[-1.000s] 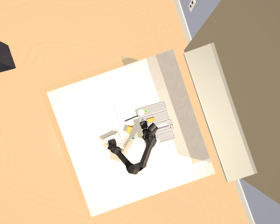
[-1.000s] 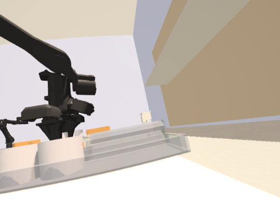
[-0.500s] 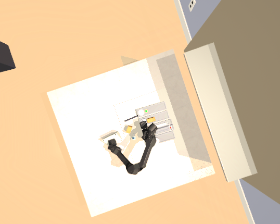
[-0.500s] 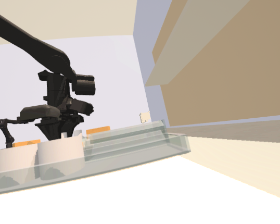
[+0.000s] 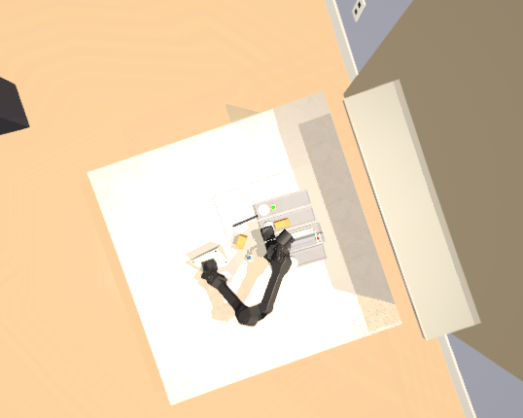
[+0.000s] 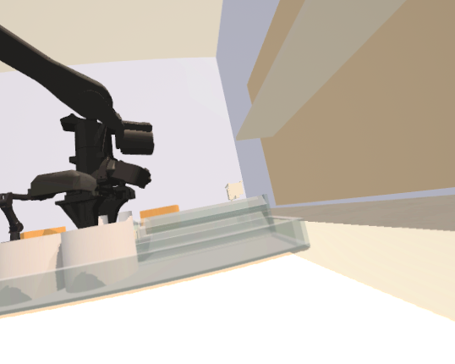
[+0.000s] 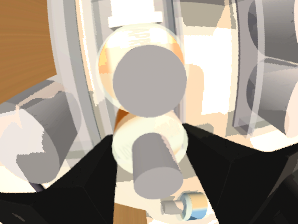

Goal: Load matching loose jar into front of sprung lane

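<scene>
From up high I see my black arm bent over the white desk, reaching to the front of the grey rack of lanes. My pincer is shut tight on a pale jar with a grey lid; in the wrist view that jar sits between the two dark fingers, low in the picture. Just past it is a second jar of the same look, pale with a round grey lid, and the two look close together in a row, though I cannot tell if they touch. From the side I see the pincer pointing down at the near end of the clear rack, with its tip hidden behind two pale round jars that stand in the rack nearest the camera. An orange box sits behind them in the rack, and another orange block lies on the desk beside the arm. From above, a white round lid with a green dot next to it shows in the lane at the far side. A thin dark stick lies on the desk just in front of the rack.
</scene>
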